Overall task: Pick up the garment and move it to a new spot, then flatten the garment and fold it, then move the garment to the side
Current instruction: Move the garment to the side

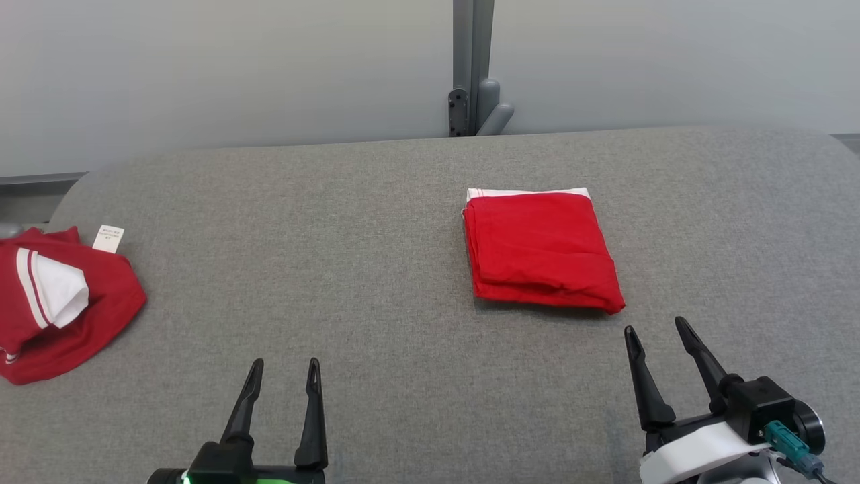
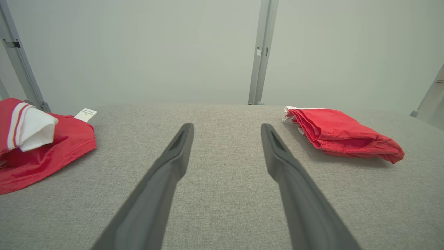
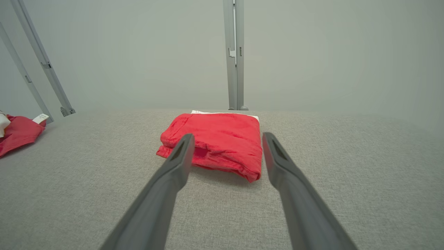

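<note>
Lab: padded grey table point(image 1: 403, 376), panel walls point(image 1: 201, 67)

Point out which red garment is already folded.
The plain red garment before the right gripper; the other garment, at the left edge, lies crumpled, white sleeve showing.

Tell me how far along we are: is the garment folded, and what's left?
Done: the folded garment lies as a compact rectangle on the table. In hand: nothing; the left tool and right tool are both open and empty, the right one just short of the fold's near corner. Left: moving it to the side. A second garment lies crumpled at the table's left edge.
</note>
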You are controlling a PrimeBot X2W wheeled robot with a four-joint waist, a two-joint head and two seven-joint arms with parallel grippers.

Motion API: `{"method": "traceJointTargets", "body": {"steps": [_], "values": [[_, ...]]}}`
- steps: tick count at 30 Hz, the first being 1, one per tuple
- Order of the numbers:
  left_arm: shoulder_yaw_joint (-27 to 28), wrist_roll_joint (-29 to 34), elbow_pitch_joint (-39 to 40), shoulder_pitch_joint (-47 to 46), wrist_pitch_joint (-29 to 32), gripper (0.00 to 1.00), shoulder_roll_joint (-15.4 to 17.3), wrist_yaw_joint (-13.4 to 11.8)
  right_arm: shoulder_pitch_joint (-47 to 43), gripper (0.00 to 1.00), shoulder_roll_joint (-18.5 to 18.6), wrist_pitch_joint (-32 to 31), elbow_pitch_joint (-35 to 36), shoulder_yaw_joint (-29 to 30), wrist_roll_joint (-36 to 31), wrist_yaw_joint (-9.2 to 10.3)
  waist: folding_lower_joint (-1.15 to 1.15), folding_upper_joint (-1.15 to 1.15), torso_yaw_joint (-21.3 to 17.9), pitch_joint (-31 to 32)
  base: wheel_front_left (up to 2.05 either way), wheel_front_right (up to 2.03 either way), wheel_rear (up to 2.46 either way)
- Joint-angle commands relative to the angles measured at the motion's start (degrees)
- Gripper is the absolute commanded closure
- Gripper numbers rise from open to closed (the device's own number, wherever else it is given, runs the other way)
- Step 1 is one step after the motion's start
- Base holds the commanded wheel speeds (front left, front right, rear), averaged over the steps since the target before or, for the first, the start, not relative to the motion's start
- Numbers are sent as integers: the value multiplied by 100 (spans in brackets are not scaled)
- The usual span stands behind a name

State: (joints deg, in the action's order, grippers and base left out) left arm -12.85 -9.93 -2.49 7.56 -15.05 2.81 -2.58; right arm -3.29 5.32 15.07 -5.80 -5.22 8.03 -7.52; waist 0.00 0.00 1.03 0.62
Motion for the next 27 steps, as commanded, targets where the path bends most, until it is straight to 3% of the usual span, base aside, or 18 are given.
{"method": "traceJointTargets", "body": {"steps": [1, 17, 23, 27], "values": [[0, 58, -16, -35, -14, 0, 16, 12, -82, 0, 17, 15, -15, 1, 16, 6, 0, 0, 1, 6, 0, 0, 0], [-105, 128, -2, -109, -14, 0, 16, 57, -7, 0, 39, 15, -117, 9, 165, 6, 0, 0, 36, -80, 0, 0, 0], [-157, 163, 18, -196, -14, 0, 16, 100, 321, 0, 61, 16, -405, 9, 631, 6, 0, 0, 52, -229, 0, 0, 0], [-206, 201, 41, -320, -14, 0, 16, 149, 844, 0, 247, 15, -837, -53, 1394, 6, 0, 0, 77, -439, 0, 0, 0]]}}
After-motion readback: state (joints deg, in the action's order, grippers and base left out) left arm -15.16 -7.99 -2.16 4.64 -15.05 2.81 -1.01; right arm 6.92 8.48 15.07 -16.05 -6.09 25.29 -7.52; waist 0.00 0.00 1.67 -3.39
